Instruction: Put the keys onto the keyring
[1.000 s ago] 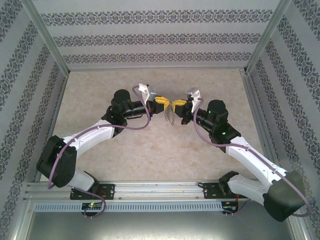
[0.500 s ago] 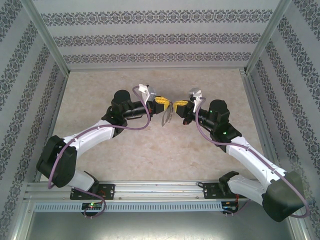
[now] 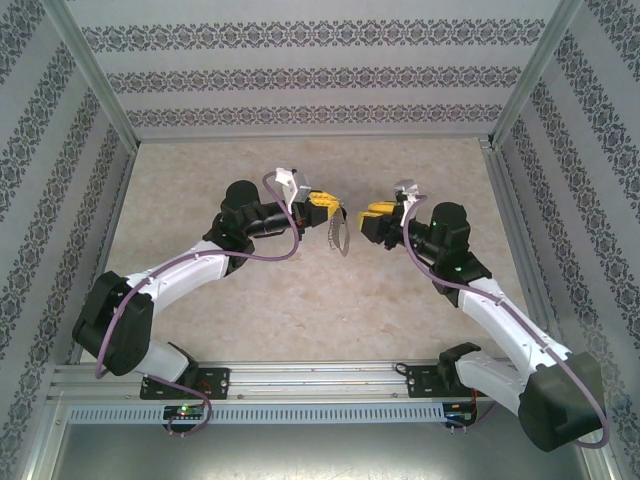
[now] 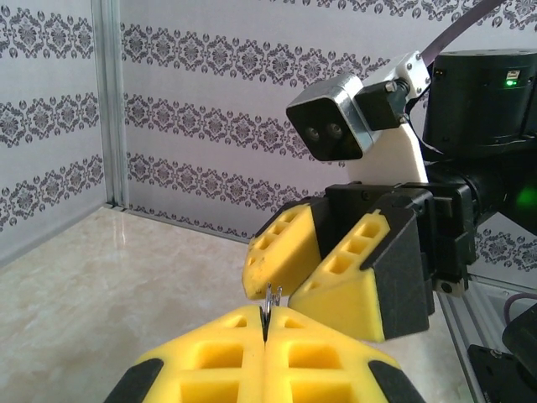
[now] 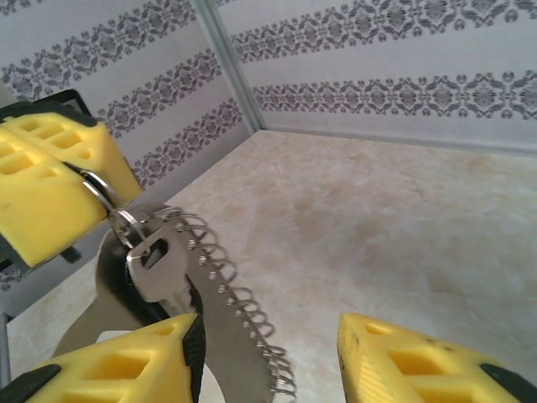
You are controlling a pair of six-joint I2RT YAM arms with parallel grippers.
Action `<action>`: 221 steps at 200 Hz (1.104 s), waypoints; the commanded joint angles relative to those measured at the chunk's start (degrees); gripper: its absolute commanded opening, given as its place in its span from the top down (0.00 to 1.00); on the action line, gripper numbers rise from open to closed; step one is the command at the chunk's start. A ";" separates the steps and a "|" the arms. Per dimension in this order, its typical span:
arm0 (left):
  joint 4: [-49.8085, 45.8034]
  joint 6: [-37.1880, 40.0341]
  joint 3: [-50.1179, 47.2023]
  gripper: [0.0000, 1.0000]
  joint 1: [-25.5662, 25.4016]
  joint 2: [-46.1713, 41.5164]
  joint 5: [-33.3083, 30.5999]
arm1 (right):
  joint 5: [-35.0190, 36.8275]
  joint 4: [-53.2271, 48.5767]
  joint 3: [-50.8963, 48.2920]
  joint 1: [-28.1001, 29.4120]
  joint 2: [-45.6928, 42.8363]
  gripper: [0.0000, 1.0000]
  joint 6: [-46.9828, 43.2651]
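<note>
the right hand [image 5: 260, 369] is released, its jaws spread wide and grasping nothing. just past its left jaw the keyring [image 5: 220, 323] hangs above the counter [image 5: 377, 218], a flat metal loop with a wire coil along one side. the key [image 5: 158, 267] dangles against the loop's upper part from a small ring [image 5: 126, 222]. beyond it, the left hand [image 5: 92, 180] is clenched on that ring. seen from above, the keyring hangs under the left hand, just beside the right hand and apart from it.
</note>
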 commanded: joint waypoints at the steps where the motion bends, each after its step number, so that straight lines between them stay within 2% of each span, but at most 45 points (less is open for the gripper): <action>1: 4.39 -0.19 0.53 1.00 -0.92 -1.44 1.05 | -2.00 1.62 0.13 -0.64 -1.72 0.52 1.85; 82: 7.60 -2.86 0.33 1.00 -0.85 0.32 2.56 | -6.24 6.27 3.21 -1.17 -0.01 0.46 3.61; 134: 10.96 -6.83 0.55 1.00 -0.88 2.42 4.12 | -14.90 16.71 4.01 -3.65 3.91 0.44 9.25; 167: 13.26 -8.99 0.56 1.00 -0.85 3.39 4.17 | -19.35 19.73 5.38 -3.69 6.99 0.45 11.65; 221: 15.72 -11.40 0.88 1.00 -0.75 4.65 4.21 | -21.62 20.51 5.87 -2.71 9.42 0.48 12.07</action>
